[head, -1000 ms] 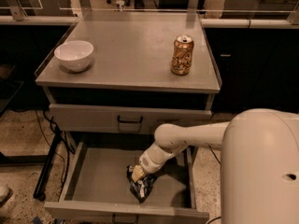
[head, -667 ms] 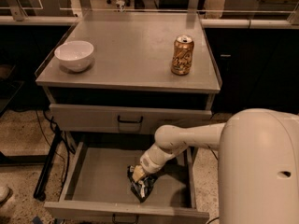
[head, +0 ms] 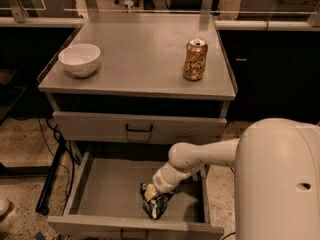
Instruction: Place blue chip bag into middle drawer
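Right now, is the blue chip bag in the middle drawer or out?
In: the blue chip bag lies on the floor of the open middle drawer, between its sides. The hand is in the drawer, at the bag.

High view, gripper [head: 150, 193] in middle drawer [head: 109, 185]

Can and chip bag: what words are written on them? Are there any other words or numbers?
Can: its markings are too blurred to read.
Chip bag, lying in the middle drawer under the gripper: white patches, no letters I can make out.
Bowl: plain, no text.
So nothing here can be read.
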Action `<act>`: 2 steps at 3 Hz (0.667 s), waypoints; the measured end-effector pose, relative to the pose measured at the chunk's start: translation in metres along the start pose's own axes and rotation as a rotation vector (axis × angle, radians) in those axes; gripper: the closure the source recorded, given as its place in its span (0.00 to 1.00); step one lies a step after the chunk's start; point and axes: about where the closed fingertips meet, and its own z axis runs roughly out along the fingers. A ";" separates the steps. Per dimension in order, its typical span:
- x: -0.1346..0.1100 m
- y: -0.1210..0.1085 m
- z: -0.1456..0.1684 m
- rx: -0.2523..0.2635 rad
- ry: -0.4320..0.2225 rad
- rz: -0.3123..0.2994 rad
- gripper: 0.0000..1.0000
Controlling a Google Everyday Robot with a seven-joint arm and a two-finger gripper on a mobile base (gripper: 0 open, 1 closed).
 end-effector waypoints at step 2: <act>0.001 0.000 0.003 -0.004 -0.006 -0.002 0.80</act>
